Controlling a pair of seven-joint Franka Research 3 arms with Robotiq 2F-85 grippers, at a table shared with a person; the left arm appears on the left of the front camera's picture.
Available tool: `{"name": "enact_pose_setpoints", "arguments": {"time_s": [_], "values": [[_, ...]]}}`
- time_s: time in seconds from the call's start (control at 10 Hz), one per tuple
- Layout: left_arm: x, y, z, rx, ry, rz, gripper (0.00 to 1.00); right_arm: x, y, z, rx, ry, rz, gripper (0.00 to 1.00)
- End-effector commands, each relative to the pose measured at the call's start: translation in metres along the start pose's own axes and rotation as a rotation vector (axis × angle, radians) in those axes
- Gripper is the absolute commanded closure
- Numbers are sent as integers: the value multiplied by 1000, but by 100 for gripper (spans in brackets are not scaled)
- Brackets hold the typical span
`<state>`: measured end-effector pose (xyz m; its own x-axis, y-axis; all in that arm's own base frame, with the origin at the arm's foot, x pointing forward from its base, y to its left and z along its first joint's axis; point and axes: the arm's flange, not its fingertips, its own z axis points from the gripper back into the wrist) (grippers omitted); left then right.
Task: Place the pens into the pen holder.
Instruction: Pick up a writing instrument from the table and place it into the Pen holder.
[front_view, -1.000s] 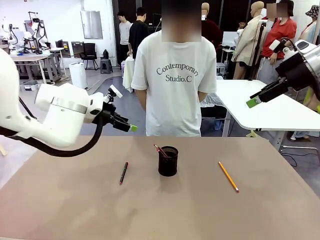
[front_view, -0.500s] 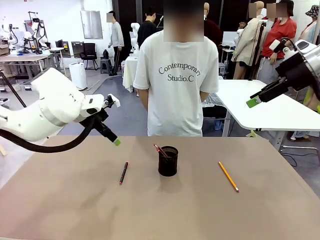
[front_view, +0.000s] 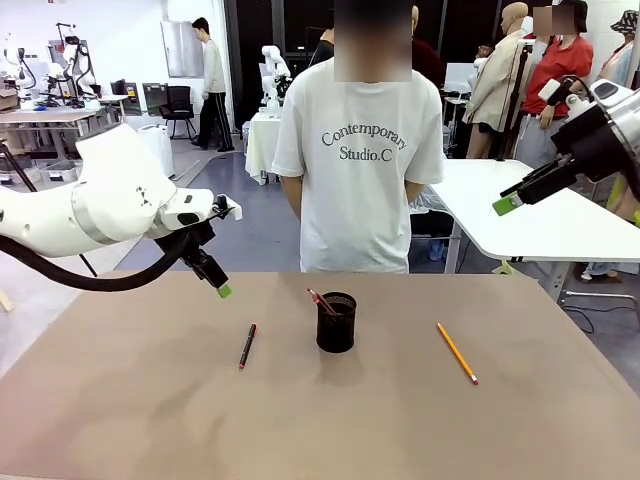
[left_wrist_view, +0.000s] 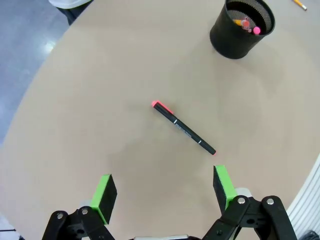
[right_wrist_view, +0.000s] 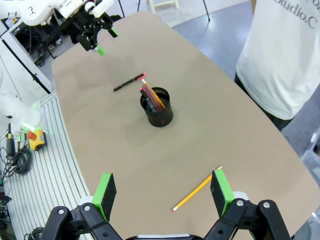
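Note:
A black pen with a red tip (front_view: 247, 345) lies on the brown table (front_view: 150, 420), left of the black mesh pen holder (front_view: 336, 322). A brownish-pink pen (front_view: 320, 300) leans out of the holder. The yellow-orange pencil (front_view: 457, 352) lies to the right. My left gripper (front_view: 221, 289) hovers open above the table, just behind and left of the black pen (left_wrist_view: 183, 128), which shows beyond its spread green fingers (left_wrist_view: 106, 190). My right gripper (front_view: 507, 205) hangs open, high at the right, looking down on the pencil (right_wrist_view: 196, 189) and holder (right_wrist_view: 159, 107).
A person in a white T-shirt (front_view: 360, 170) stands at the table's far edge, hands behind the back. A white table (front_view: 520, 215) stands behind on the right. Bare tabletop lies in front of the holder and between the pens.
My left arm has swung down and to the left, bringing its gripper lower toward the table near the black pen. The right arm, the pens and the holder have not moved.

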<state>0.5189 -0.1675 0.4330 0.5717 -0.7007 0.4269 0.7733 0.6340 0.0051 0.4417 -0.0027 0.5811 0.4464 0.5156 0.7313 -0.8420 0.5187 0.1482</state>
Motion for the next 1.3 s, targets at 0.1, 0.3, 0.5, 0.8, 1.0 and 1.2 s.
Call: {"name": "enact_pose_setpoints", "arguments": {"time_s": [0.1, 0.3, 0.5, 0.8, 1.0, 1.2], "values": [[-6, 3, -2, -8, -37, -14, 0, 1, 0, 0, 3, -10, 4, 0], [15, -10, -9, 66, 137, 89, 0, 1, 0, 0, 3, -10, 4, 0], [33, -30, -16, 182, 354, 438, 0, 1, 0, 0, 3, -10, 4, 0], [52, -47, -31, 174, 484, 682, 0, 1, 0, 0, 3, -10, 4, 0], [54, -51, -45, 127, 451, 787, 0, 1, 0, 0, 3, -10, 4, 0], [51, -53, -53, 120, 351, 858, 0, 1, 0, 0, 3, -10, 4, 0]]}}
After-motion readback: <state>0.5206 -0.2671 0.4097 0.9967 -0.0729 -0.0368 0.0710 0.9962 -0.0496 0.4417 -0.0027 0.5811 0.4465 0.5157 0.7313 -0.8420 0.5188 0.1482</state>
